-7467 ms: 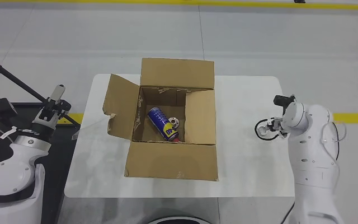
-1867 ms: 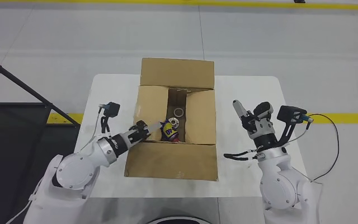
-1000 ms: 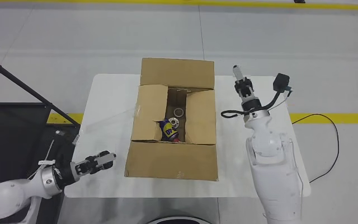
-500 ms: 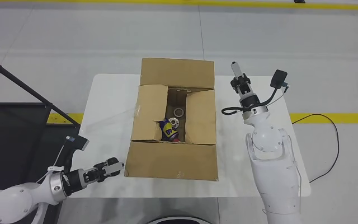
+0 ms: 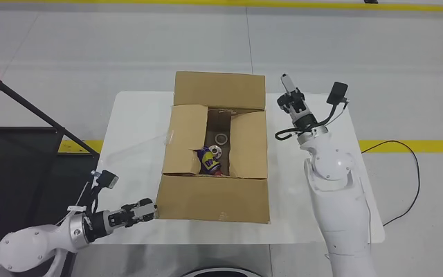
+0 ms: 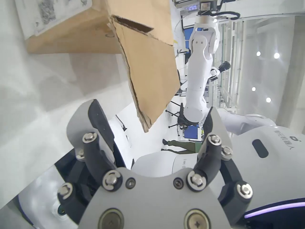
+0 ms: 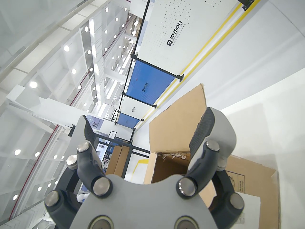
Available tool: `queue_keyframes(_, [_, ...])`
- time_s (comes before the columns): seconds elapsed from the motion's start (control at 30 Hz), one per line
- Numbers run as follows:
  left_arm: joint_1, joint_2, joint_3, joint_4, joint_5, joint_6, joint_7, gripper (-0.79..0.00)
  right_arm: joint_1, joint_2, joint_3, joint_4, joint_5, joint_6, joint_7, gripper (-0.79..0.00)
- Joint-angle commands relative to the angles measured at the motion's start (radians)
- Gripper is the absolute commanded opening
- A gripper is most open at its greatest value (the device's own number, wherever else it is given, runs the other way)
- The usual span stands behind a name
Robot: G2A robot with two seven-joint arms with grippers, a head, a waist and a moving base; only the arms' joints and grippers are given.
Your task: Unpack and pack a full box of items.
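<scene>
- The blue can lies inside the box, in the gap between the inward-folded side flaps, its long axis mostly hidden.
- The left gripper, fingers apart and empty, sits beside the near-left corner, so the can lies far-right of it.
- The right gripper, likewise spread and empty, is by the far-right corner and looks farther off.

Brown cardboard box, blue-and-yellow can, white table
</scene>
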Motion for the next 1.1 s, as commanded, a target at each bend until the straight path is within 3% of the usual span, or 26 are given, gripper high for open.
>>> queue_keyframes(0.0, [-0.007, 0.000, 0.018, 0.012, -0.046, -0.006, -0.002, 0.000, 0.034, 0.002, 0.009, 0.061, 0.016, -0.004, 0.024, 0.000])
queue_keyframes(0.2, [-0.028, 0.003, 0.034, 0.043, -0.189, -0.002, -0.059, 0.000, 0.146, 0.005, 0.019, 0.256, 0.119, -0.097, 0.120, 0.000])
queue_keyframes(0.5, [-0.043, 0.006, 0.038, 0.056, -0.265, 0.006, -0.061, 0.000, 0.272, 0.005, -0.015, 0.473, 0.091, -0.165, 0.142, 0.000])
queue_keyframes(0.9, [-0.069, 0.006, 0.061, 0.005, -0.270, 0.008, 0.059, 0.000, 0.417, -0.014, -0.092, 0.751, 0.196, -0.279, 0.323, 0.000])
queue_keyframes(1.07, [-0.065, 0.005, 0.054, -0.034, -0.163, -0.006, 0.172, 0.000, 0.448, -0.017, -0.090, 0.799, 0.261, -0.319, 0.371, 0.000])
